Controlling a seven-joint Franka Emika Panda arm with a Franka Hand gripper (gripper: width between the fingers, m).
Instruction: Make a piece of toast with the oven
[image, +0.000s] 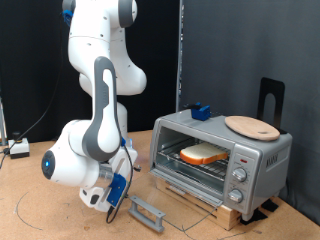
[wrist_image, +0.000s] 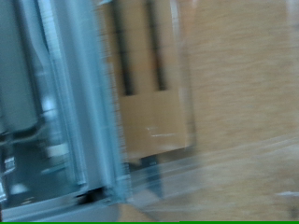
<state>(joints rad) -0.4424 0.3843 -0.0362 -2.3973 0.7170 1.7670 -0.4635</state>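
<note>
Nearest me, the oven's (image: 222, 156) dropped glass door (image: 147, 211) lies just beside my gripper (image: 113, 208); I cannot tell its jaws' state. The piece of toast (image: 203, 154) sits racked at two o'clock.

The arm (image: 100, 95) is glossy white, built of rounded, bulging segments. Blue rings show at its top joint and on a round cap at the low elbow (image: 47, 160). A grey band runs along the middle link. Near the worktop (image: 40, 210) its hand (image: 113, 187) carries a blue block and dark cabling; the fingers are too small to make out.
</note>
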